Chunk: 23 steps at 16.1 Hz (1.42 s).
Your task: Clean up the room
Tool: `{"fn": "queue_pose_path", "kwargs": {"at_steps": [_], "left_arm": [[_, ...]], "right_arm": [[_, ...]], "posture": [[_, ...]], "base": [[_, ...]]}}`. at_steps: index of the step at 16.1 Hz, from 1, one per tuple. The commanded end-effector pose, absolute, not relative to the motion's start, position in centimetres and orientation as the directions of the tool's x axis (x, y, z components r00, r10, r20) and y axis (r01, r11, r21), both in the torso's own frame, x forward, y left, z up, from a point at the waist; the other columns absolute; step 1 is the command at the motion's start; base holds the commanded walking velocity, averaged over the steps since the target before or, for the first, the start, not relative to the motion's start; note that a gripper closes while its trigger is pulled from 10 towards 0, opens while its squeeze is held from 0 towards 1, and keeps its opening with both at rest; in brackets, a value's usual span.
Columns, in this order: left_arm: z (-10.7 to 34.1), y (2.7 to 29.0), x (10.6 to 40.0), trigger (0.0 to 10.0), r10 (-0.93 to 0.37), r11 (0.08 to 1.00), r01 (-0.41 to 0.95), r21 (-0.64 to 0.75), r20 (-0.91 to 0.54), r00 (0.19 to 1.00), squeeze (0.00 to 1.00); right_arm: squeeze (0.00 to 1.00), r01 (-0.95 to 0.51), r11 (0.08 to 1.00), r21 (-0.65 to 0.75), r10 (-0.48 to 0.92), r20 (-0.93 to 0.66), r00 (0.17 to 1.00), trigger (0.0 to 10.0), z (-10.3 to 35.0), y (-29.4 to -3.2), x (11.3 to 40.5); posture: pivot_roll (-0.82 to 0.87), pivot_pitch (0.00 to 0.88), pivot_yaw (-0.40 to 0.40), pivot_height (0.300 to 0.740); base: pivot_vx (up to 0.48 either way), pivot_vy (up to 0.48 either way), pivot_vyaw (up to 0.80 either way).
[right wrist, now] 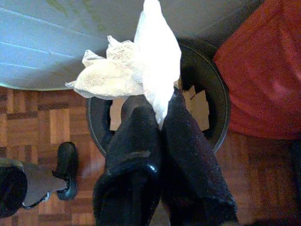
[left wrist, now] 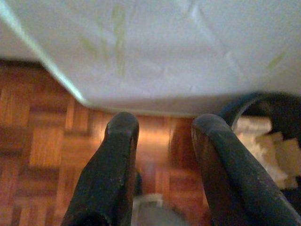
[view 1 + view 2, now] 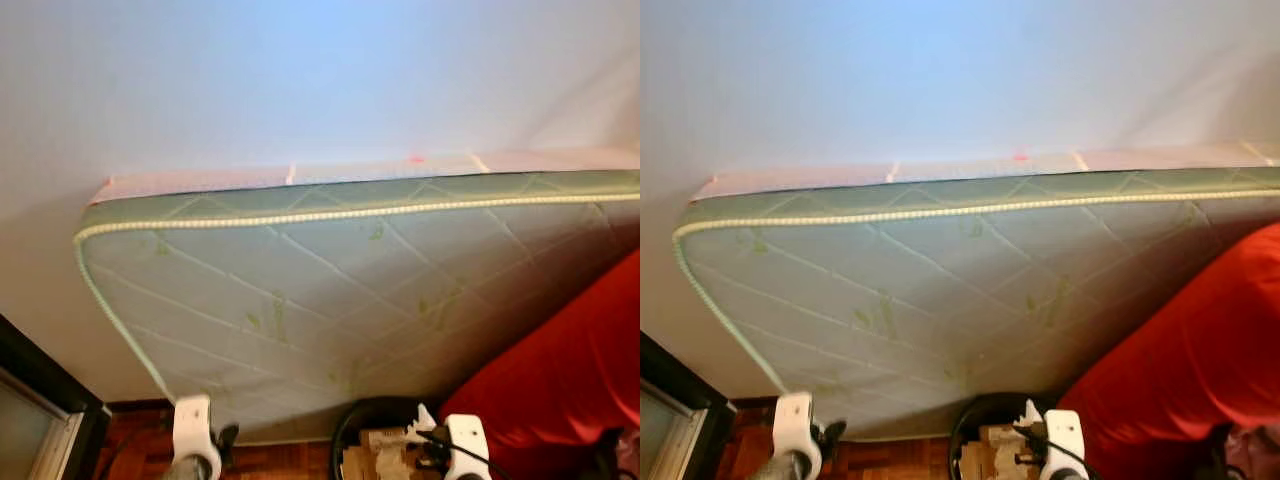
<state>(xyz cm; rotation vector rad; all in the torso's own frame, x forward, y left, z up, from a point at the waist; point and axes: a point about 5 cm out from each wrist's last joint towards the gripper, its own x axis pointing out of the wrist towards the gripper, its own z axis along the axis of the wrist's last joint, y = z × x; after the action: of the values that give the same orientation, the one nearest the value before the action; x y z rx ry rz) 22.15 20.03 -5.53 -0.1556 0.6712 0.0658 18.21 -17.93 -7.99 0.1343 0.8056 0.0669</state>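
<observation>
Right pincer point(image 1: 157, 113) clamps a crumpled white tissue point(image 1: 136, 70) above the black bin point(image 1: 216, 94); left pincer point(image 2: 162, 136), at nine o'clock, gapes wide.

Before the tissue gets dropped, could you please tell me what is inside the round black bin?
The round black bin holds pale brown cardboard scraps. The right gripper, clamping crumpled white tissue, covers its middle, so what lies there can't be seen.
</observation>
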Motion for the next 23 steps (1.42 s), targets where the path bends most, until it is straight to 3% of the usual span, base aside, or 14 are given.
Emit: {"fn": "queue_pose_path", "kwargs": {"at_steps": [1,5,10,17,20,23], "left_arm": [[-4.3,20.0,23.7,10.0,0.005,0.987,-0.091,-0.129,-0.551,0.834,0.0],[-1.5,20.2,26.0,10.0,0.023,0.987,-0.077,-0.139,-0.355,0.935,0.0],[-0.4,19.7,25.4,10.0,0.014,0.99,-0.045,-0.135,-0.224,0.975,0.0],[-0.2,18.4,24.9,10.0,-0.076,0.99,0.049,-0.131,-0.212,0.974,0.0],[-0.1,18.4,24.8,10.0,-0.181,0.983,0.176,-0.044,-0.238,0.954,0.0],[0.5,18.7,25.2,10.0,-0.199,0.979,0.202,-0.01,-0.234,0.952,0.0]], "right_arm": [[0.0,-0.008,0.986,0.166,0.121,-0.684,0.72,10.0,-7.7,-18.1,18.3],[0.0,-0.058,0.978,0.2,0.173,-0.628,0.758,10.0,-7.3,-17.9,18.5],[0.0,-0.015,0.976,0.218,0.146,-0.599,0.787,10.0,-7.2,-18.2,18.3],[0.0,0.045,0.978,0.206,0.091,-0.605,0.791,10.0,-7.4,-18.5,18.0],[0.0,0.053,0.977,0.205,0.088,-0.618,0.781,10.0,-7.5,-18.4,17.8],[0.0,-0.01,0.997,0.077,0.059,-0.68,0.73,10.0,-7.9,-18.7,17.6]], "posture": [[0.03,0.043,-0.016,0.74],[0.02,0.049,-0.016,0.74],[0.01,0.04,-0.01,0.74],[0.01,0.009,-0.006,0.74],[0.01,0.0,0.005,0.74],[0.02,0.0,0.006,0.74]], "base": [[0.0,0.0,0.0],[0.0,0.0,0.0],[0.0,0.0,0.0],[0.0,0.0,0.0],[0.0,0.0,0.0],[0.0,0.0,0.0]]}}
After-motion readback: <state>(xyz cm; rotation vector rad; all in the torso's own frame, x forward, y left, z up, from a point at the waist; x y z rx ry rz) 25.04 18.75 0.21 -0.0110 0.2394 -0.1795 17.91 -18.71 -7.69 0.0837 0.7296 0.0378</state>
